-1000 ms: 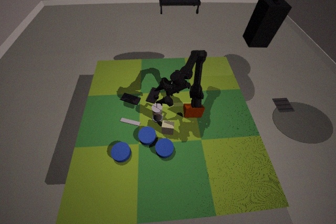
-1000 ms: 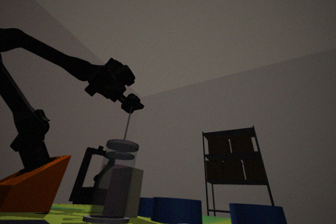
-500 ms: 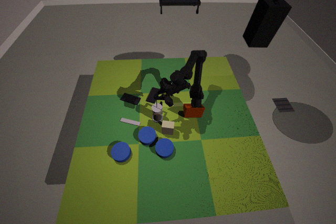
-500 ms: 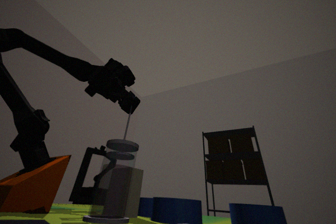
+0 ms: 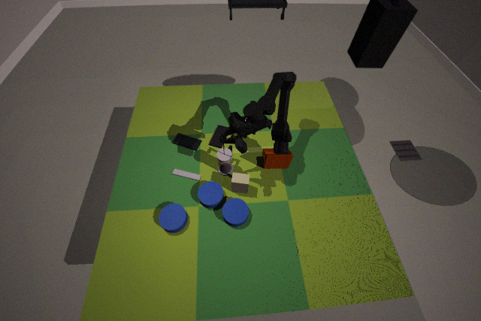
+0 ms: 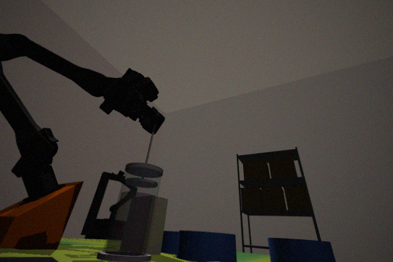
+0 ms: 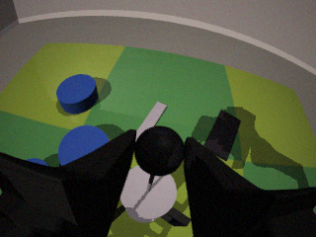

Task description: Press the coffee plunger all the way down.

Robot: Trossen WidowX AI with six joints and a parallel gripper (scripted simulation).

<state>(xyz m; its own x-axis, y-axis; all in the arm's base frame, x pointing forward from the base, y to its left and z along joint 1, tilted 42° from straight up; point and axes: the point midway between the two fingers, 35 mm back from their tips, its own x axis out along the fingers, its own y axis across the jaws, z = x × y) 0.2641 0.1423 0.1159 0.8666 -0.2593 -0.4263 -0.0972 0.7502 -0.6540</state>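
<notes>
The coffee press stands upright, with a pale round lid (image 5: 224, 153) (image 6: 144, 170) (image 7: 154, 197) on a clear glass body (image 5: 225, 163). Its thin plunger rod (image 6: 149, 148) rises well above the lid, and the filter disc (image 6: 141, 183) sits high inside the glass, just below the lid. My gripper (image 5: 231, 143) (image 6: 154, 127) (image 7: 160, 139) is above the lid, shut on the round black plunger knob (image 7: 159, 153). The fingers lie on either side of the knob in the wrist view. They hide the knob in the exterior view.
A cream block (image 5: 240, 178) (image 6: 161, 221) stands close to the press. Three blue discs (image 5: 210, 194) (image 5: 235, 211) (image 5: 173, 217) lie nearby. A white bar (image 5: 186, 174) (image 7: 157, 113) and two dark flat pieces (image 5: 186, 141) (image 5: 217, 136) lie around it. The arm's orange base (image 5: 277, 159) is on the right.
</notes>
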